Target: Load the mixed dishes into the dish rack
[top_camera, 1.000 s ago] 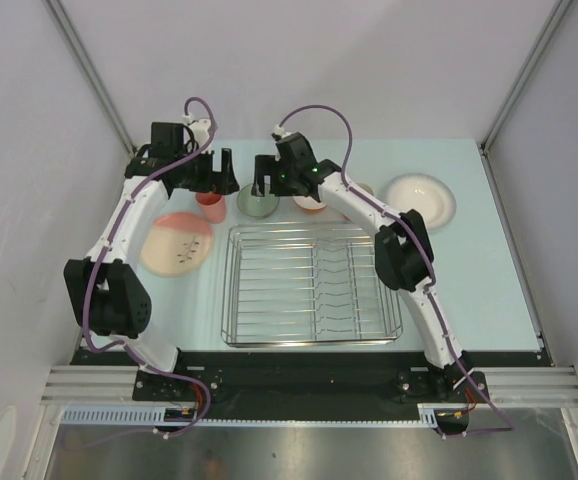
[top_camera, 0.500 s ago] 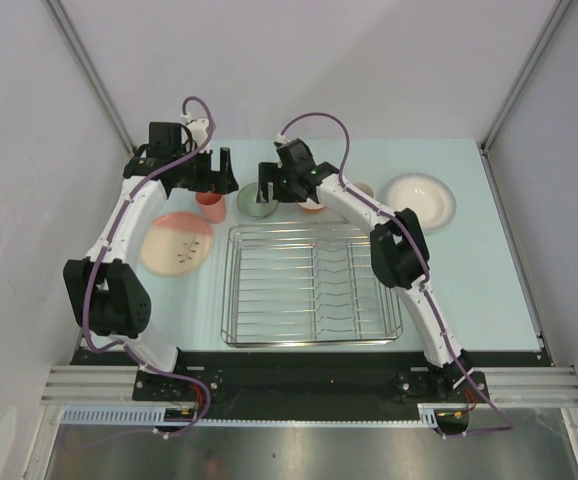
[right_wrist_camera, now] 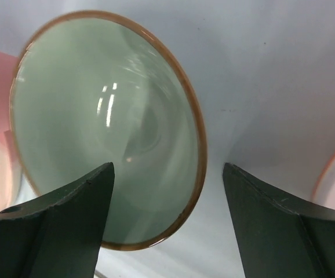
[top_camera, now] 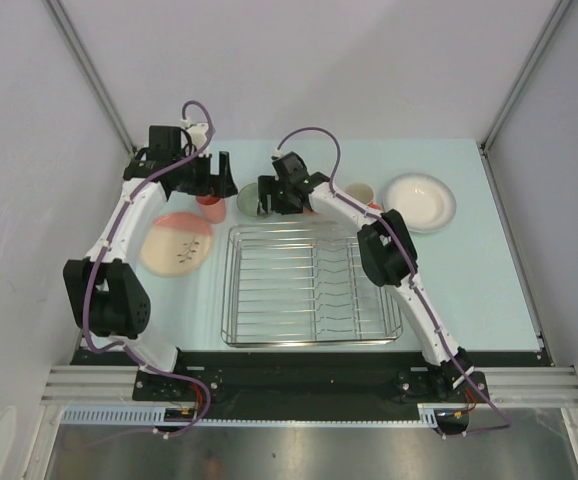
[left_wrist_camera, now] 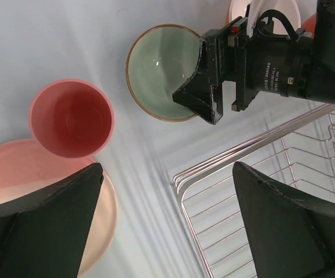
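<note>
Straddling the rim of the sage-green bowl [right_wrist_camera: 98,116] with my right pincer [right_wrist_camera: 167,174] spread wide.
I am judging this the pick step; next comes pinching the rim, then lifting to the dish rack [top_camera: 279,285].

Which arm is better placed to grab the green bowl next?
Right. The right claw is open over the sage-green bowl, rim between its fingers. The left claw, also open, is off the bowl, nearer the pink tumbler.

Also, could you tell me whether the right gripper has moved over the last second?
Yes. In the top view the right gripper has slid slightly toward the far rail of the dish rack, open over the sage-green bowl.
</note>
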